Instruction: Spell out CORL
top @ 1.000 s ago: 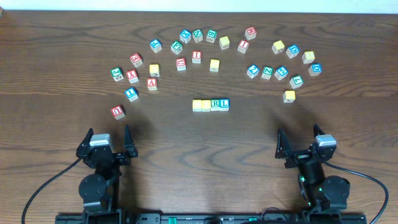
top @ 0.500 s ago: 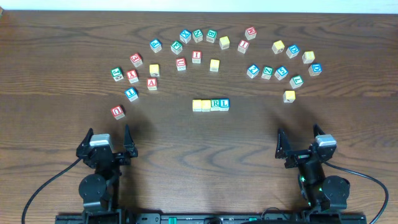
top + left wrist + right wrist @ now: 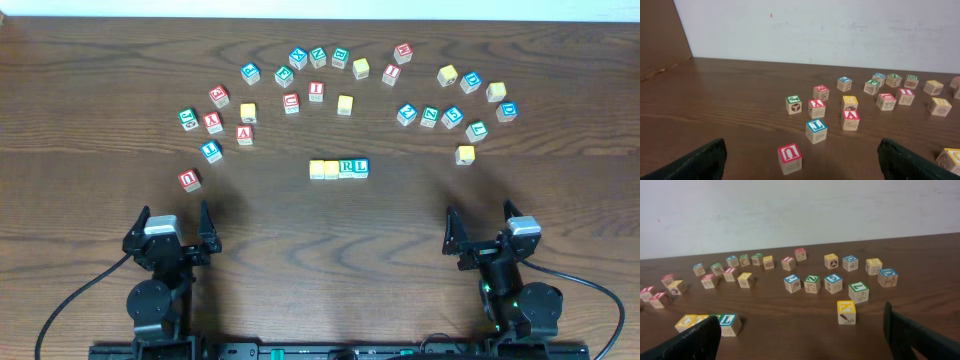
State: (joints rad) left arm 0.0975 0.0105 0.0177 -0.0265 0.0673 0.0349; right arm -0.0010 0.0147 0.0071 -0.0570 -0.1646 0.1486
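A row of letter blocks (image 3: 339, 168) lies at the table's middle: two yellow-topped blocks, then a green R (image 3: 346, 167) and a blue L (image 3: 361, 167). The L block shows in the right wrist view (image 3: 729, 323) beside the green R block. My left gripper (image 3: 171, 228) is open and empty near the front left, with a red U block (image 3: 790, 157) ahead of it. My right gripper (image 3: 484, 231) is open and empty near the front right, with a yellow K block (image 3: 846, 311) ahead of it.
Several loose letter blocks spread in an arc across the far half of the table, among them a red U (image 3: 189, 179), a blue block (image 3: 211, 151), a red A (image 3: 244, 134) and a yellow block (image 3: 465, 154). A white wall stands behind.
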